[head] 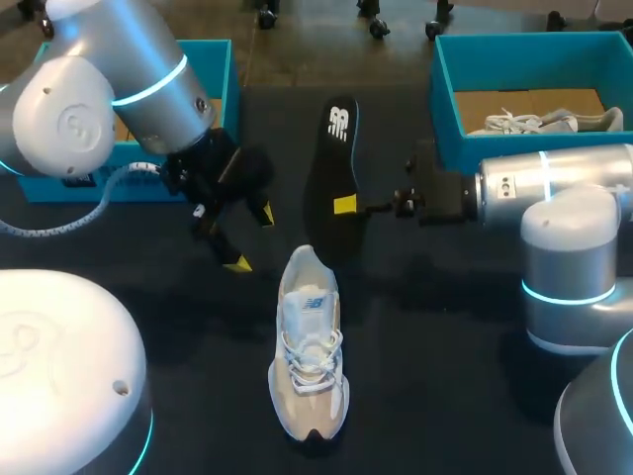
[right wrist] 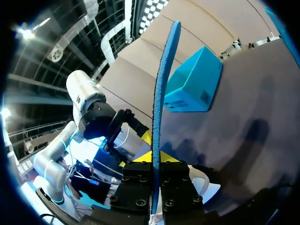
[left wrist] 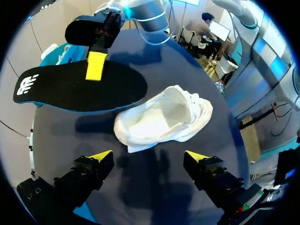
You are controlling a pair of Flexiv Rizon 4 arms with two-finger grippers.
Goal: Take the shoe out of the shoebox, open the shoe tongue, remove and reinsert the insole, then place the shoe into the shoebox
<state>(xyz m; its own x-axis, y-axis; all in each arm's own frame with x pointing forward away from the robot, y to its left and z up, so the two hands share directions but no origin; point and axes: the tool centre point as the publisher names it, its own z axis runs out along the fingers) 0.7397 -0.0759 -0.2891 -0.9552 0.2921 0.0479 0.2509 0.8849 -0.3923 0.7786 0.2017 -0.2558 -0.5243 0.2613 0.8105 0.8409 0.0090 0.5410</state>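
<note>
Grips a flat black foam insole with a blue underside (head: pixel 331 178) in the right jaws, shut tight on its side edge. Holds it up off the table, fully out of the shoe and close to the shoe's heel end, likely for sliding back inside soon. Shows the white and beige lace-up shoe (head: pixel 310 346) lying on the dark table (head: pixel 425 346), out of any box, toe toward the robot and opening spread wide. Looks like a good way to lie for taking the insole in again. Has the left jaws wide open with nothing between them, near the heel end of the shoe, with the shoe just ahead. Seems ready to steady the shoe or hold the tongue back, but only as a guess. Sets a blue cardboard shoebox (head: pixel 445 109) at the far right of the table, well apart from the shoe, probably meant for the shoe at the very end. Counting: one insole; two shoes, one on the table and a second pale shoe (head: pixel 539 122) inside the right box; two blue boxes, counting another blue box (head: pixel 223 79) at the far left behind the left arm; two arms; two sets of jaws.
</note>
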